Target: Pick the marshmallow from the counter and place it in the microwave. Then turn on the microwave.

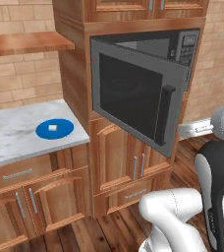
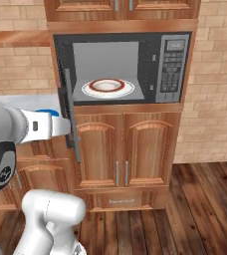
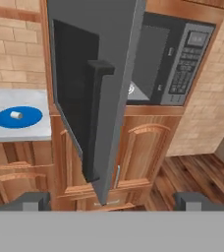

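The room is a kitchen with tan brick walls and a dark wood floor. On the left a brown wooden shelf (image 1: 28,43) hangs on the wall. Under it is the counter (image 1: 15,135), a white and grey marble top on brown cabinets. A round blue plate (image 1: 54,129) lies on the counter. The marshmallow (image 1: 52,128) sits on the middle of that plate, small and white.

To the right of the counter stands a tall wooden cabinet with the microwave (image 2: 130,67) built into it. Its door (image 1: 133,101) is swung wide open, with a black handle (image 3: 95,120) running down it. Inside rests a white plate with a red rim (image 2: 108,87). The button pad (image 2: 171,67) is on the right side of the microwave.

The gripper (image 3: 111,201) is wide open and holds nothing. Its two dark tips stand far apart at the bottom of the hand view. The open door is right in front of it. The marshmallow is well away from the gripper, off to its left on the blue plate. The microwave's inside lies past the door, ahead and to the right of the gripper.
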